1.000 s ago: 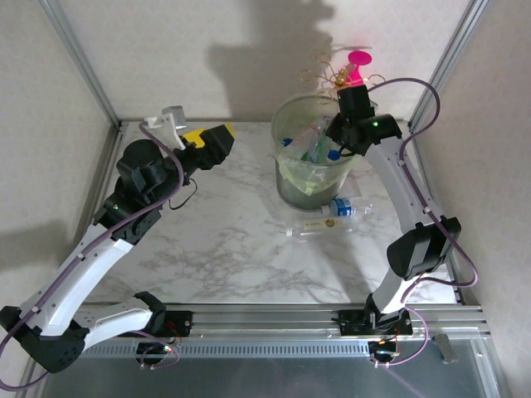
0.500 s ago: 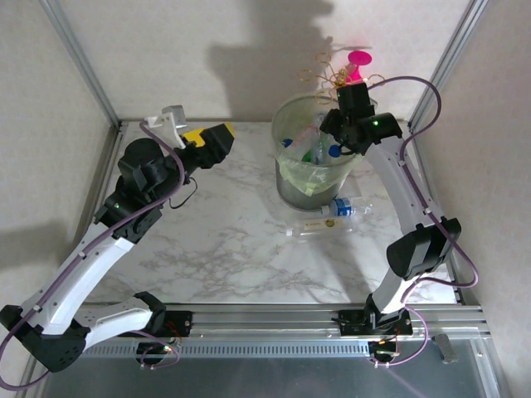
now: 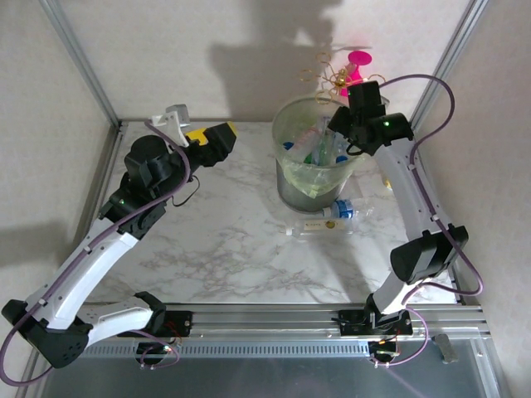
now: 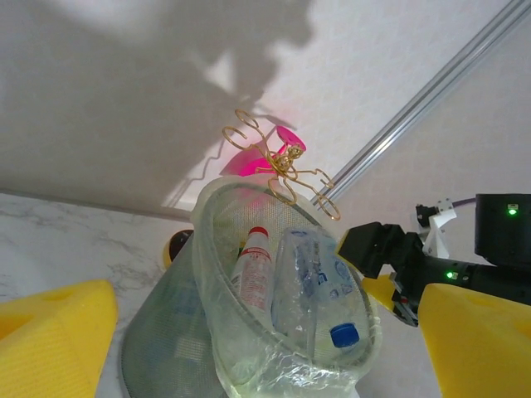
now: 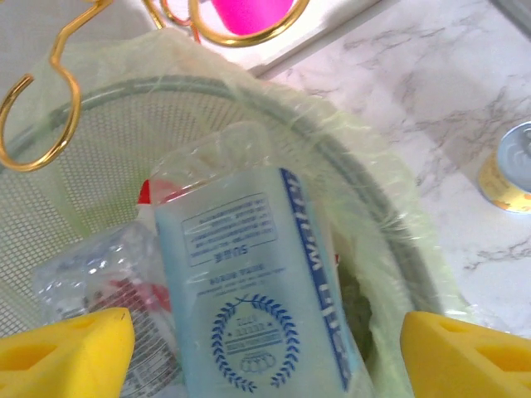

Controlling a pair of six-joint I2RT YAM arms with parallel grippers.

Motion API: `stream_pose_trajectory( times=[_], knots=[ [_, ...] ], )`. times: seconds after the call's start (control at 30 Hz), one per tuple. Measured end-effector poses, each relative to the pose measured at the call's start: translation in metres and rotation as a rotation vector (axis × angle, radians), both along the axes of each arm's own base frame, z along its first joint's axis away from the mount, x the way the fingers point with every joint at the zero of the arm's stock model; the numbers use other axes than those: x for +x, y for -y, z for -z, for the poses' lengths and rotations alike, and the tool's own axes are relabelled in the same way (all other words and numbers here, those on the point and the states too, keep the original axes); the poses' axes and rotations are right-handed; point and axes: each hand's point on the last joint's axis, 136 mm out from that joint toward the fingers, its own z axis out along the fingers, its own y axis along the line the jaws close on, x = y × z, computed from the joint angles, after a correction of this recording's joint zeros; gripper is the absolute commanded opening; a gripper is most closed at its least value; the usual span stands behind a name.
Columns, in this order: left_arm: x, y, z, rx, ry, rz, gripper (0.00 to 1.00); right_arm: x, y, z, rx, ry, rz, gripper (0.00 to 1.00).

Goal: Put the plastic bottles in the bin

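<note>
Right now the blue-label bottle (image 5: 257, 307) stands steeply in the bin (image 3: 292, 192), propped against other bottles (image 4: 253, 269) with its upper end near the rim — pile looks high. Risk one: it tips over the edge if the bin gets nudged. Right gripper (image 5: 261, 348) hangs over it, jaws spread, pads (image 5: 66, 348) either side and not touching; a careless lift could catch the bag liner (image 5: 390, 215) or the wire ornament (image 3: 357, 62) just behind. Two more bottles (image 3: 344, 209) lie on the tabletop (image 3: 224, 232) just beside the bin's base — reaching for them may bump it. Left gripper (image 3: 217, 139) sits well apart, jaws spread, empty.
</note>
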Motion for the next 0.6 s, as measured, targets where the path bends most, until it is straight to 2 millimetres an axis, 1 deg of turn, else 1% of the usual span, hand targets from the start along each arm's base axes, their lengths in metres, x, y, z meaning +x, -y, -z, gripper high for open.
stream_pose_trajectory(
  times=[0.1, 0.13, 0.2, 0.27, 0.3, 0.43, 0.5, 0.6],
  knots=[
    [0.001, 0.000, 0.000, -0.001, 0.000, -0.003, 0.93, 0.000, 0.005, -0.003, -0.007, 0.007, -0.005, 0.79],
    [0.002, 0.000, 0.001, 0.000, 0.000, -0.002, 0.93, 0.001, 0.006, -0.005, -0.009, 0.011, -0.010, 0.76],
    [0.003, 0.001, 0.002, 0.001, -0.002, -0.003, 0.93, 0.003, 0.006, -0.009, -0.008, 0.024, -0.021, 0.68],
    [0.004, 0.001, 0.003, 0.002, -0.005, -0.003, 0.93, 0.005, 0.006, -0.014, -0.004, 0.041, -0.040, 0.54],
    [0.004, 0.001, 0.003, 0.003, -0.005, -0.003, 0.93, 0.007, 0.006, -0.016, -0.002, 0.049, -0.044, 0.50],
    [0.004, 0.001, 0.003, 0.003, -0.005, -0.003, 0.92, 0.009, -0.002, -0.020, 0.032, 0.061, -0.085, 0.34],
    [0.004, 0.001, 0.003, 0.003, -0.005, -0.003, 0.92, 0.011, -0.007, -0.016, 0.045, 0.052, -0.101, 0.30],
    [0.004, 0.001, 0.004, 0.003, -0.007, -0.003, 0.92, 0.014, -0.009, -0.003, 0.046, 0.021, -0.103, 0.29]
  ],
)
